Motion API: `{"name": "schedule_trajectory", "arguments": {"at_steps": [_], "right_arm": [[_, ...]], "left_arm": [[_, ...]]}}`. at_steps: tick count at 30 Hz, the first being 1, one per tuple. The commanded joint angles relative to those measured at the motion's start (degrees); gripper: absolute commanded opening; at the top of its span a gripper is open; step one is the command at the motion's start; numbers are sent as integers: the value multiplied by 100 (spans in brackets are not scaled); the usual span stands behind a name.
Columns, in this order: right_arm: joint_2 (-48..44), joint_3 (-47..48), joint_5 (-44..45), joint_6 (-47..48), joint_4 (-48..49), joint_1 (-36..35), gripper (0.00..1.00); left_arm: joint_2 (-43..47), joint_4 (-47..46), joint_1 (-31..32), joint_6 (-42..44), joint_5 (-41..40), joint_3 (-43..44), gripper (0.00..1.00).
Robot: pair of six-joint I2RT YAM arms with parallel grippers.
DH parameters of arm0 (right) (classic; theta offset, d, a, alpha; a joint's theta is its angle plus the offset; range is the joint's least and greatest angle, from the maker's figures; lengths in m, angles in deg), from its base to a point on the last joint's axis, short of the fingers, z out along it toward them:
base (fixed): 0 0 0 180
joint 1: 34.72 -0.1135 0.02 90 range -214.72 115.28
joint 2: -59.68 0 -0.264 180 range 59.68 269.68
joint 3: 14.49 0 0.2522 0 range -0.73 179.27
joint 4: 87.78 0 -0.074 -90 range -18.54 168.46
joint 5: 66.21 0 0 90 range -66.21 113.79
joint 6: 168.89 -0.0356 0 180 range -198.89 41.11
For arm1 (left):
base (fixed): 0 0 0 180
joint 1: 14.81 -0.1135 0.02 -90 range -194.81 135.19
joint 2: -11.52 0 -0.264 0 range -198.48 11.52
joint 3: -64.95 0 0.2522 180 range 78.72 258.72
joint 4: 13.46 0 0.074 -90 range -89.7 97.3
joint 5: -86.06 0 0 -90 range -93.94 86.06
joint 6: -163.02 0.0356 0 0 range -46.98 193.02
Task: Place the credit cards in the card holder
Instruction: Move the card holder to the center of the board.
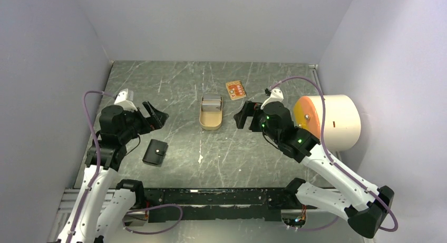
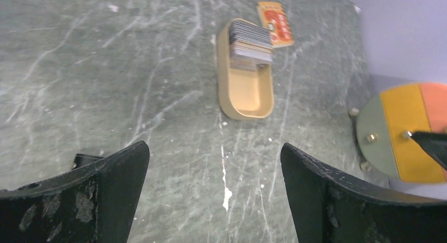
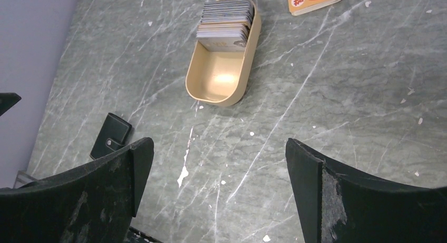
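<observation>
Task not started, as far as I can judge. The holder (image 1: 155, 152) lies shut on the surface (image 1: 174, 85) at the near left, just in front of the left gripper (image 1: 154, 116). Its snap tab looks fastened and no card shows at its edges.

The cards (image 3: 225, 22) are a grey stack packed into the far end of the tin (image 3: 220, 79), mid-surface; the near half of the tin is bare. One small orange notepad (image 1: 235, 89) lies flat just beyond the tin on its right side, apart from it. All of these are well apart from the holder.

Left gripper: fingers spread wide, nothing between them, hovers above the surface and looks toward the tin. Right gripper (image 1: 243, 116): fingers also spread wide, empty, just right of the tin. A white drum (image 1: 337, 122) with an orange face lies at the right wall and looks unrelated.

Everything is left to do:
- Unsnap and open the holder.
- Lift a card.
- Slide the card in, then repeat.

The holder likely needs one arm to keep it open. The flat orange notepad looks unrelated. The stack in the tin offers edges, but taking just one card may be fiddly.
</observation>
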Motion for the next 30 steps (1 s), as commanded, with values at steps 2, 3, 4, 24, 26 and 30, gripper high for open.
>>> {"name": "schedule_trajectory", "arguments": {"at_steps": [2, 3, 4, 24, 26, 30], "right_arm": [[-99, 161, 78, 5, -7, 35, 100], [-100, 179, 85, 19, -13, 34, 100], [-107, 190, 105, 29, -22, 40, 100], [-496, 19, 141, 264, -52, 33, 100], [-544, 28, 124, 279, -59, 39, 100], [-685, 23, 151, 286, -174, 29, 100]], "left_arm": [[-352, 487, -63, -598, -1646, -125, 98], [-534, 640, -63, -640, -1793, -80, 98], [-744, 802, -63, -737, -1969, -12, 98], [-2551, 470, -64, -3057, -3134, -861, 94], [-2679, 64, -63, -2831, -2841, -1004, 96], [-3006, -376, -35, -2557, -2490, -1189, 95]]}}
